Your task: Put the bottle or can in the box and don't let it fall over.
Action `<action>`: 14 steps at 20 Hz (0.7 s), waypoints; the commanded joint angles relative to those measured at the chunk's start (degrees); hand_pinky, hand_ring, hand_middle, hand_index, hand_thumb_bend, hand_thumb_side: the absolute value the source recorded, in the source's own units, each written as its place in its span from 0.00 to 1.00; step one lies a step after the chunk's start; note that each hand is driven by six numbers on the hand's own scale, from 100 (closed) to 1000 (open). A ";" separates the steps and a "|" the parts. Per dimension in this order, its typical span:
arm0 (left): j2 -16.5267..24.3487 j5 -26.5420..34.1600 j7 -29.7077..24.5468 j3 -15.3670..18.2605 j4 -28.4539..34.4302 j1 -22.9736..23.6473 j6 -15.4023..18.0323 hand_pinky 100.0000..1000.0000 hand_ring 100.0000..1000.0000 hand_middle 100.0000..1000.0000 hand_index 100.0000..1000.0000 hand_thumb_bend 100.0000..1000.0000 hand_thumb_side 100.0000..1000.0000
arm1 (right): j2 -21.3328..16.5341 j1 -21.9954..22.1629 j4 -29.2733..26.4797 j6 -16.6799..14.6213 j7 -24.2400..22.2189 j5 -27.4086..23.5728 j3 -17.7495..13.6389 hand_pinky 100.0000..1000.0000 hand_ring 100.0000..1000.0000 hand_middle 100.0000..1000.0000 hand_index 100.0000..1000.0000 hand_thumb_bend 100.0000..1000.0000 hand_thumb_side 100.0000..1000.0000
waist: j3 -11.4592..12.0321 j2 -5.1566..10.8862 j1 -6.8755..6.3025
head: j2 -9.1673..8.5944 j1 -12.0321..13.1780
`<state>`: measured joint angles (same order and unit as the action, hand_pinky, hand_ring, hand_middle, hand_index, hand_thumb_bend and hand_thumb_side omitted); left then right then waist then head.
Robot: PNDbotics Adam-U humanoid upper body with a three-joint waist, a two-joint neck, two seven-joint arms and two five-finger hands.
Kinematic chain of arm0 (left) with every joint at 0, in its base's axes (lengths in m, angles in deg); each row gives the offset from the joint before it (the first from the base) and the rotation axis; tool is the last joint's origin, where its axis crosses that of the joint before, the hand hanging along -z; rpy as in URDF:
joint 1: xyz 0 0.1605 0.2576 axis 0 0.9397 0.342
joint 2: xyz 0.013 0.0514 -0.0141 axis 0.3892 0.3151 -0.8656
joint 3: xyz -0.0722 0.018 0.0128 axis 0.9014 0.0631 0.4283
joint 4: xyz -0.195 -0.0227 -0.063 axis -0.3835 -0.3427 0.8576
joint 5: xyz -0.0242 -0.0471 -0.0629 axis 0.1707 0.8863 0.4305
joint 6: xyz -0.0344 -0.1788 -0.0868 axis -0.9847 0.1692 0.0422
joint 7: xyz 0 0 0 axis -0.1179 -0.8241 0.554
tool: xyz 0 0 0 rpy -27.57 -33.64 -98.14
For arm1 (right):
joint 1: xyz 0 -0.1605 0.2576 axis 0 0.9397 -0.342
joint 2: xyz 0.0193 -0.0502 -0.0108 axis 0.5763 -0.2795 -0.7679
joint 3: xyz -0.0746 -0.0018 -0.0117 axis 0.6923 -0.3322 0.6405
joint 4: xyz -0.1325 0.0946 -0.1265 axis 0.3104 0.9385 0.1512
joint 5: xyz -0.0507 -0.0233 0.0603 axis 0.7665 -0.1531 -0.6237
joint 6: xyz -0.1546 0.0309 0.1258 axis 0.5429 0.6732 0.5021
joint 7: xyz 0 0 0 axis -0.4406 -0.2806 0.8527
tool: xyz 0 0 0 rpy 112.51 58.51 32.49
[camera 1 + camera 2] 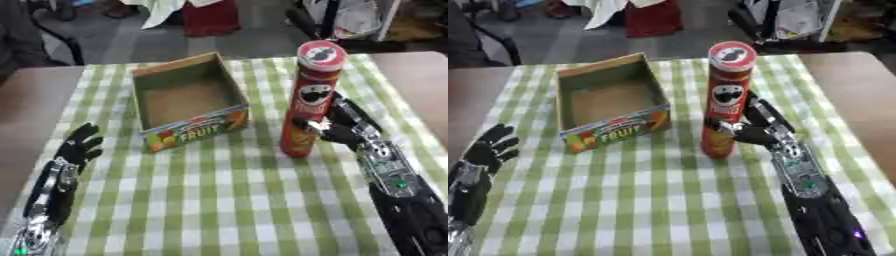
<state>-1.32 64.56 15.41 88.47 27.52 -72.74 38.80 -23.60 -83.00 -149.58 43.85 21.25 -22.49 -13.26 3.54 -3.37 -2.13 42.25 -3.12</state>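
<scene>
The right hand (343,127), black with silver joints, is at the lower half of the tall red cylindrical chip can (311,97), with its thumb and fingers curled around the can from the right side. The can stands upright on the green-and-white checked cloth (219,200) that covers the tabletop, right of the middle and nearer to the far edge. Its base seems to rest on the cloth, so I judge that the lift has not started yet.

Just to the left of the can, apart from it, is the open cardboard box with a colourful "FRUIT" print on its front wall (197,128). The box holds nothing, so the main part of the task is not done.

What is left: to raise the can, carry it left over the box wall, and set it down upright inside.

The left hand (79,145) rests near the left edge of the tabletop, with fingers relaxed and holding nothing.
</scene>
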 commanded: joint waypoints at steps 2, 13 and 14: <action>0.54 0.19 -0.19 -0.24 0.72 -0.59 0.09 0.88 0.89 0.89 0.97 0.56 0.89 | 0.26 -1.34 -0.16 -0.03 0.77 0.43 -0.51 1.00 1.00 1.00 1.00 0.61 0.34 | 0.12 0.46 -0.01 | -0.05 -0.16; 0.49 0.19 -0.21 -0.26 0.71 -0.65 0.10 0.88 0.88 0.89 0.97 0.56 0.89 | 1.59 -2.11 1.00 0.53 3.83 2.08 -1.24 1.00 0.99 0.96 0.99 0.52 0.26 | 0.33 0.45 0.01 | -0.02 -0.32; 0.49 0.20 -0.22 -0.26 0.71 -0.64 0.10 0.88 0.88 0.89 0.97 0.56 0.89 | 1.69 -2.14 1.05 0.62 4.22 2.26 -1.28 1.00 0.98 0.95 0.98 0.51 0.25 | 0.34 0.46 0.01 | -0.02 -0.34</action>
<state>-1.34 64.56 15.36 88.18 27.52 -72.75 38.82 -21.75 -84.01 -148.09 44.48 24.92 -20.65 -14.13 3.86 -3.37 -2.14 42.25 -3.31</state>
